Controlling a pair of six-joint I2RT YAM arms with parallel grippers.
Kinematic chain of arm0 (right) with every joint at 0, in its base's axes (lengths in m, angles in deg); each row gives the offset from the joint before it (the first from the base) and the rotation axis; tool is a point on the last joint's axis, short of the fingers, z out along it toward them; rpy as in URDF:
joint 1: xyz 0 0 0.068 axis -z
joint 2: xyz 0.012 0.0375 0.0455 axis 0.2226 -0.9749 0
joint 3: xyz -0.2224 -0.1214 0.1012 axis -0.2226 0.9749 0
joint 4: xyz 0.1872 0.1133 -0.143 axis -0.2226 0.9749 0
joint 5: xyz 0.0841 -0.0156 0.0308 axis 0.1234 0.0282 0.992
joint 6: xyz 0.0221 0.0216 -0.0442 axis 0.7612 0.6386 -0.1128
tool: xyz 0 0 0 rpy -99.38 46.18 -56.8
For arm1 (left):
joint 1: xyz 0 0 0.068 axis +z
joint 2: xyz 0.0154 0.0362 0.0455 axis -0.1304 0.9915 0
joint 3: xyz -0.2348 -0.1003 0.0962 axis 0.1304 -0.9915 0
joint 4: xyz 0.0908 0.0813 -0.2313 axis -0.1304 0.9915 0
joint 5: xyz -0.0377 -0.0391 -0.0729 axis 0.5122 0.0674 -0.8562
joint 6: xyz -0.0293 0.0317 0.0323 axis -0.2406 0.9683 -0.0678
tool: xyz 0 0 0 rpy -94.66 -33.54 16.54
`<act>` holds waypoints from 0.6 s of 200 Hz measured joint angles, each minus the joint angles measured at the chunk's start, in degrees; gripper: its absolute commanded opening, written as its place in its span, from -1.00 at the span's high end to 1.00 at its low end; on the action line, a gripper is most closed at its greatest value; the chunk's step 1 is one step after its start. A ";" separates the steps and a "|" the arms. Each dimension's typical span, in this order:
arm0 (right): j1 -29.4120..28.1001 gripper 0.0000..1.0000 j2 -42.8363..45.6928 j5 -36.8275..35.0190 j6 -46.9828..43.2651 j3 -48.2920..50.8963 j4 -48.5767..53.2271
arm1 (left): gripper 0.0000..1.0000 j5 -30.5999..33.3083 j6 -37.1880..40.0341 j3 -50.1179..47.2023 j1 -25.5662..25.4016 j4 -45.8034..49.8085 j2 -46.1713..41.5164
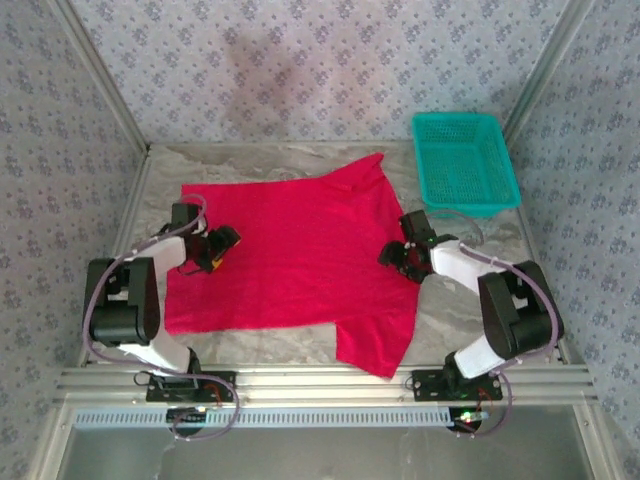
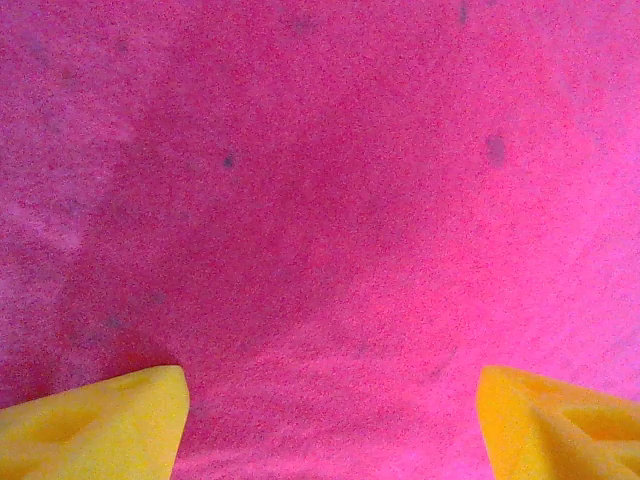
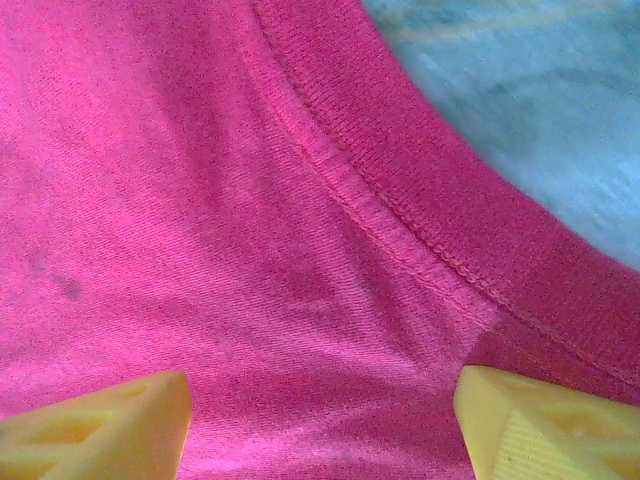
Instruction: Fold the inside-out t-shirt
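The red shirt [image 1: 290, 250] lay spread out flat on the grey bench [image 1: 260, 352]. It took up most of the middle. One sleeve pointed to the far side and one to the near side, both on the right. A teal basket [image 1: 500, 190] sat in the far right corner, near the far sleeve but not touching it.

The left fingers [image 2: 100, 425] were low over the left part of the shirt. They were open, wide apart, and held nothing. Plain red cloth lay between them.

The right fingers [image 3: 540, 425] were at the right edge of the shirt, just by the ribbed collar [image 3: 430, 190]. They were open too, with cloth below them and nothing pinched.
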 measured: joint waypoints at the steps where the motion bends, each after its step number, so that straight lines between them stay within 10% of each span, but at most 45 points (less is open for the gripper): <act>1: -0.04 -0.47 0.24 -0.11 0.04 0.09 0.28 | -0.53 0.00 0.00 -0.04 0.00 0.13 -0.09; 59: -6.60 -0.04 -0.37 -7.41 -1.84 -16.35 5.51 | -0.74 2.89 2.75 3.54 -0.11 9.14 -7.48; 120: -6.10 -0.01 -32.74 -8.44 -5.88 -51.30 3.37 | -0.74 7.37 3.04 4.31 -0.11 8.48 -12.31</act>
